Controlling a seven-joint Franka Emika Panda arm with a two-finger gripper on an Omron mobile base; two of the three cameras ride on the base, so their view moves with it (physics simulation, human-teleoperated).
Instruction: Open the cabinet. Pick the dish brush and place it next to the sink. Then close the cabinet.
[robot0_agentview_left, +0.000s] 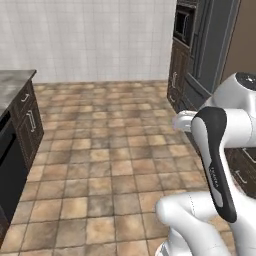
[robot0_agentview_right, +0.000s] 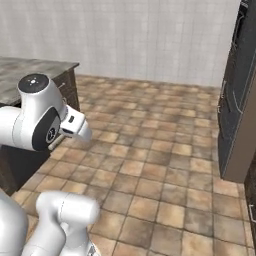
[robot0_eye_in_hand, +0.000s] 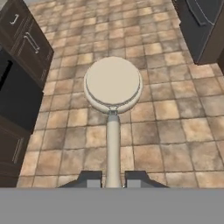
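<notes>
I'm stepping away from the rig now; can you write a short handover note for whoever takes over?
Claw: shut on the dish brush, gripping the handle with the round head pointing away from it, over the tiled floor.
Done: brush is picked.
Left: carry it to the sink and set it down beside it, then close the cabinet.
Surroundings: dark lower cabinets and grey counter to the left, tall dark units to the right.
</notes>
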